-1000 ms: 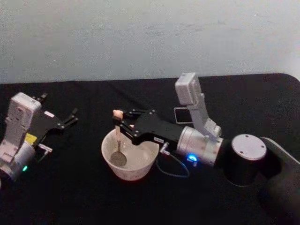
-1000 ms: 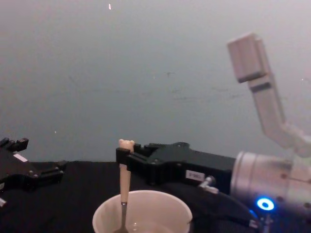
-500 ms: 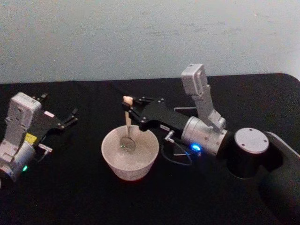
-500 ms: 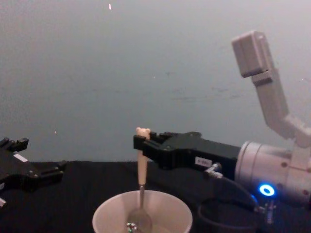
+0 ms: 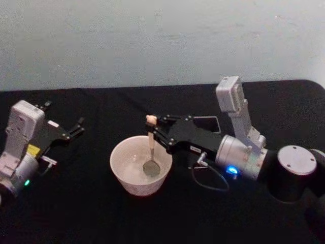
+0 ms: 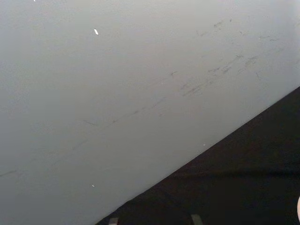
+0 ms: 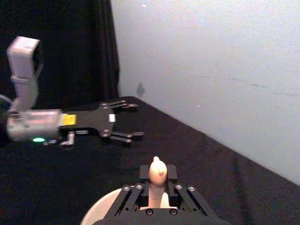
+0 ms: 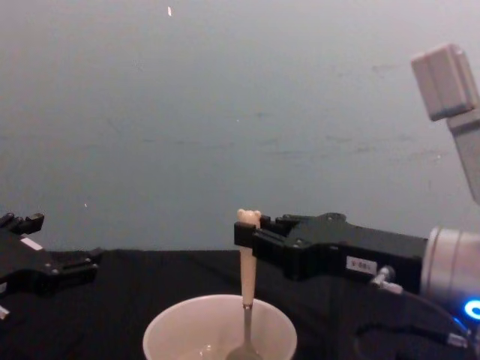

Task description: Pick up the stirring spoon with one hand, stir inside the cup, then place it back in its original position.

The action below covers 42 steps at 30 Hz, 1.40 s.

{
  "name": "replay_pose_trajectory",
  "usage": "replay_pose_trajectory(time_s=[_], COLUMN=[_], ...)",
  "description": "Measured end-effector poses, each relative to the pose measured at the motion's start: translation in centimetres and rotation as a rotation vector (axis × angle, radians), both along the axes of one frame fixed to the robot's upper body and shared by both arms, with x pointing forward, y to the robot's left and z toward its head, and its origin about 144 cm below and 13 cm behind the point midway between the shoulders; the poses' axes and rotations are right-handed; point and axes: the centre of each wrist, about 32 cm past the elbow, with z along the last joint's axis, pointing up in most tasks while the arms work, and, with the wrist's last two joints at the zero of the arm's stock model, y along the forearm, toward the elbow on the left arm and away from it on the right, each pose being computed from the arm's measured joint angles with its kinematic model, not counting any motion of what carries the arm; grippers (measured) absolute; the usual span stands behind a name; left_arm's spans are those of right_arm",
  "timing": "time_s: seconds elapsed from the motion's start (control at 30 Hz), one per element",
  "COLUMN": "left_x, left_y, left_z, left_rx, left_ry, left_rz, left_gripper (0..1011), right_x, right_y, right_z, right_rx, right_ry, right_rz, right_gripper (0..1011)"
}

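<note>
**One spoon standing in the cup, held by the right tool**

One arm is at work. The right tool (image 5: 151, 131) reaches in from the cup's right side and is closed on the beige handle of the stirring spoon (image 5: 151, 148), just under the tiny bear head. In the right wrist view the bear head pokes up between the two black fingers (image 7: 140, 183), which press on the handle from either side.

The spoon stands nearly upright. Its shiny metal bowl is down inside the cup (image 5: 120, 152), toward the right side of the floor of the cup, and the handle rises well clear of the rim. The chest view shows the thin neck dropping straight behind the near rim; whether the spoon's bowl touches the bottom I cannot tell.

The cup, wide and cream-white, sits on the black surface (image 5: 96, 216). Behind the cup and to its right, a dark grey square holder (image 5: 208, 119) shows past the right tool's body; it looks to be partly hidden by the arm.

The left tool (image 7: 129, 121) rests well to the left of the cup, low over the surface, with its fingers spread wide and nothing between them. A pale wall (image 5: 152, 40) stands behind the far edge of the surface.
</note>
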Motion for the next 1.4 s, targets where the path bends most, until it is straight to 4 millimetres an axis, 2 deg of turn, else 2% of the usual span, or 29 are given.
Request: replay_pose_trajectory(time_s=[0.13, 0.4, 0.5, 0.77, 1.1, 1.4], left_x=[0.0, 0.0, 0.0, 0.0, 0.0, 0.0], left_y=[0.0, 0.0, 0.0, 0.0, 0.0, 0.0], left_z=[0.0, 0.0, 0.0, 0.0, 0.0, 0.0], left_rx=[0.0, 0.0, 0.0, 0.0, 0.0, 0.0], left_ry=[0.0, 0.0, 0.0, 0.0, 0.0, 0.0], left_rz=[0.0, 0.0, 0.0, 0.0, 0.0, 0.0], left_gripper=[1001, 1001, 1001, 1001, 1001, 1001], right_x=[-0.8, -1.8, -1.6, 0.5, 1.7, 0.2], right_y=[0.0, 1.7, 2.2, 3.4, 2.3, 0.1], right_z=[0.2, -0.1, -0.2, -0.5, -0.1, 0.3], right_rx=[0.014, 0.042, 0.045, 0.046, 0.049, 0.024], right_ry=[0.009, 0.028, 0.027, 0.011, -0.004, 0.017], right_rz=[0.037, 0.105, 0.108, 0.036, -0.056, -0.052], right_gripper=[214, 214, 214, 214, 214, 214])
